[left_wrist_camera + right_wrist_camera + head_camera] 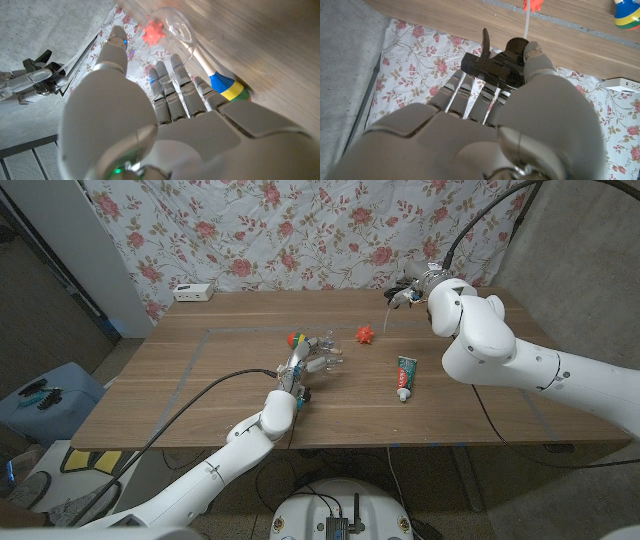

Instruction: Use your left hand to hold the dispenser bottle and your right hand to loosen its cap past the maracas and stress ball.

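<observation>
My left hand (308, 363) reaches over the middle of the table and holds the clear dispenser bottle (327, 356) between thumb and fingers; the bottle (173, 26) has no cap on it. My right hand (424, 286) is raised over the far right of the table and grips the black pump cap (495, 66), whose white dip tube (388, 315) hangs free. The colourful maraca (294, 338) lies just behind the left hand. A red spiky stress ball (364, 333) sits to its right.
A toothpaste tube (405, 377) lies right of the centre, near my right forearm. A white power strip (194, 292) sits at the far left edge. Blue tape lines (240, 331) mark the table, and a floral curtain hangs behind.
</observation>
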